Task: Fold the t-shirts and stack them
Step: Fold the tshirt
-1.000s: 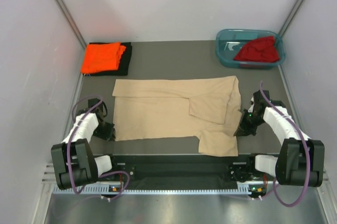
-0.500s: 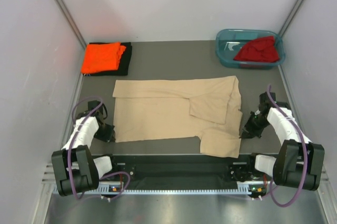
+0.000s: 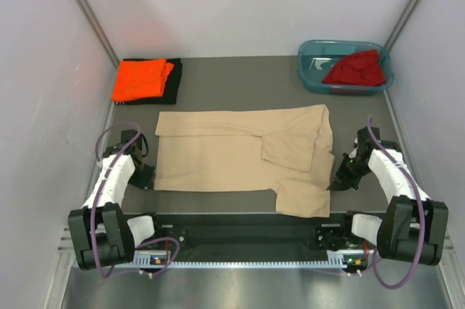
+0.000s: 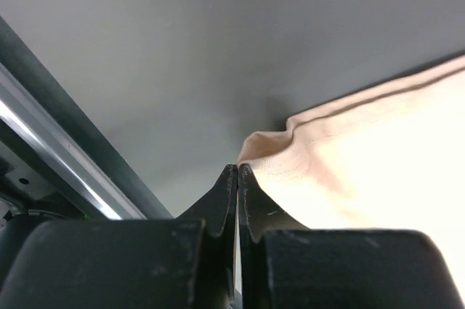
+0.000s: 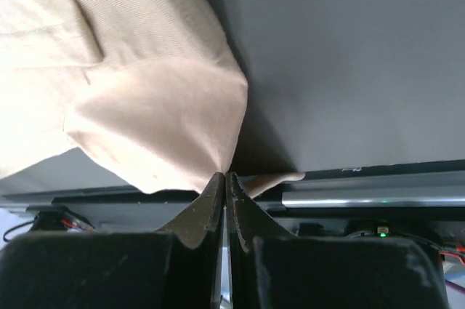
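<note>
The beige-tan t-shirt (image 3: 232, 156) lies spread flat mid-table, one sleeve folded in on its right half. My left gripper (image 3: 149, 177) is shut on its near-left corner; in the left wrist view the bunched hem (image 4: 269, 153) meets the closed fingertips of the left gripper (image 4: 238, 167). On the other side my right gripper (image 3: 333, 184) is shut on the near-right edge, where the cloth (image 5: 145, 105) pulls into a peak at the right gripper's (image 5: 224, 175) tips. The orange t-shirt (image 3: 142, 78) lies folded on the black one (image 3: 174, 83) at far left. The dark red one (image 3: 356, 69) is in the tub.
A teal plastic tub (image 3: 309, 76) stands at the far right corner. White walls close in both sides and the back. A metal rail (image 3: 240, 222) runs along the table's near edge, between the arm bases.
My left gripper has shut on the shirt's near-left corner and drawn it slightly left. The right gripper moved a little right and nearer with the cloth's edge.
</note>
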You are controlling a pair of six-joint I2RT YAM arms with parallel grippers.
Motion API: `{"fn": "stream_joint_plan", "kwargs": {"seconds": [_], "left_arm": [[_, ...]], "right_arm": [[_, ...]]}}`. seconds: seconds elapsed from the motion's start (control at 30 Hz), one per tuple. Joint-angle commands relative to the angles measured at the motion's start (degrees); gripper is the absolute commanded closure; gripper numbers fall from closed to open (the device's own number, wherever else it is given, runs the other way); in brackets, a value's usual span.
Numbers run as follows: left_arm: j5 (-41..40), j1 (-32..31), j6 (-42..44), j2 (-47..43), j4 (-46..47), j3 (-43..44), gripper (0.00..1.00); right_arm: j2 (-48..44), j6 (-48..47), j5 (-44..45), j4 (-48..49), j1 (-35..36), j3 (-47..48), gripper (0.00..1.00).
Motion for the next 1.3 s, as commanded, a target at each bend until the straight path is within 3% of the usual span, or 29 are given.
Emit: {"fn": "stream_joint_plan", "kwargs": {"seconds": [0.0,0.17,0.3,0.63,1.0,1.27], "left_arm": [[-2.59,-0.22,2.11,-0.39,-1.09,3.16,1.0],[-5.14,-0.14,2.9,-0.39,-1.88,5.18,1.0],[-4.53,-0.22,2.55,-0.48,-1.62,4.92,1.0],[-4.27,-0.49,4.22,-1.18,-1.36,4.65,1.0],[-0.84,-1.45,9.67,-0.83,1.9,5.97,1.0],[-2.24,-1.37,10.11,-0.65,1.11,5.53,1.0]], "right_arm": [[-1.2,-1.1,-2.27,-1.05,1.46,5.51,1.0],[-1.46,-1.28,-2.62,-4.48,2.69,10.71,1.0],[-4.0,1.79,-8.14,-4.58,3.48,7.03,1.0],[-4.8,1.44,-8.16,-6.07,3.75,3.51,1.0],[1.35,1.53,-1.31,-7.21,-0.64,22.3,1.0],[3.46,1.27,-0.87,-7.21,-1.35,22.85,1.0]]}}
